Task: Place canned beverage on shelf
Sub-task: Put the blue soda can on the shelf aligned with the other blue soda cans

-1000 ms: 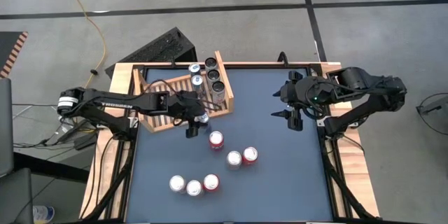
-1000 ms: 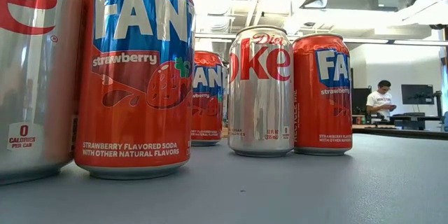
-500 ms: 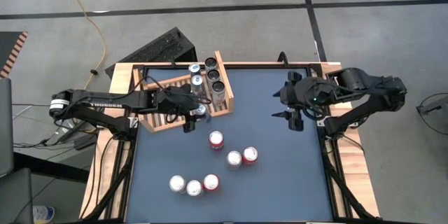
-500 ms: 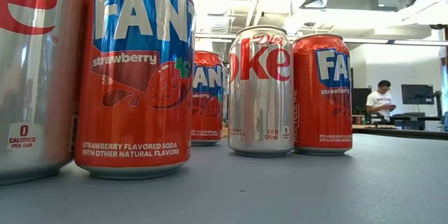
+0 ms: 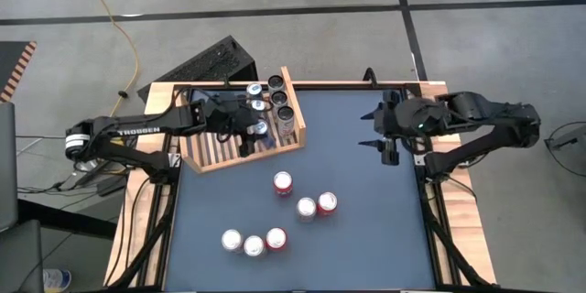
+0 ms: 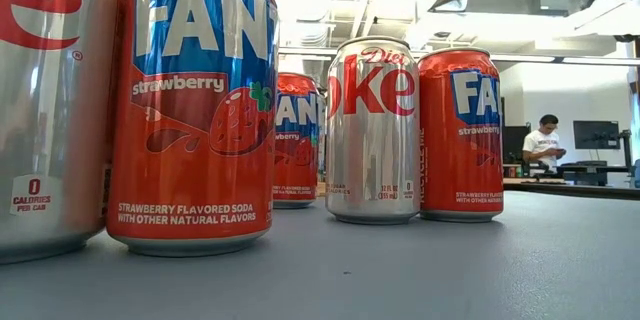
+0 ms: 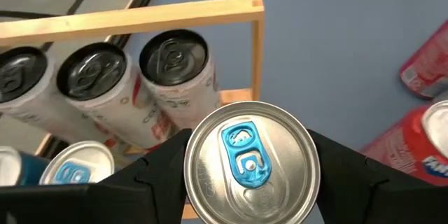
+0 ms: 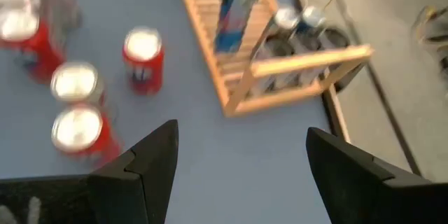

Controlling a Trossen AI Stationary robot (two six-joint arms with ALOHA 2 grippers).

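Canned beverage [image 7: 248, 161], blue-tabbed, sits pinched in the left gripper [image 5: 252, 135] over the shelf [image 5: 212, 149]; bare slats lie toward nine o'clock. Right gripper [image 5: 388, 143] hovers spread at the table's three o'clock edge.

shelf [image 6: 318, 165]: hidden behind cans in low view | held can [image 7: 250, 162]: bottom edge cuts it off

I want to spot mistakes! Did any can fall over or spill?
No, nothing stands out. The six cans on the table stand upright, like those in the shelf. The left pincer holds its can upright over the shelf. No spill shows.
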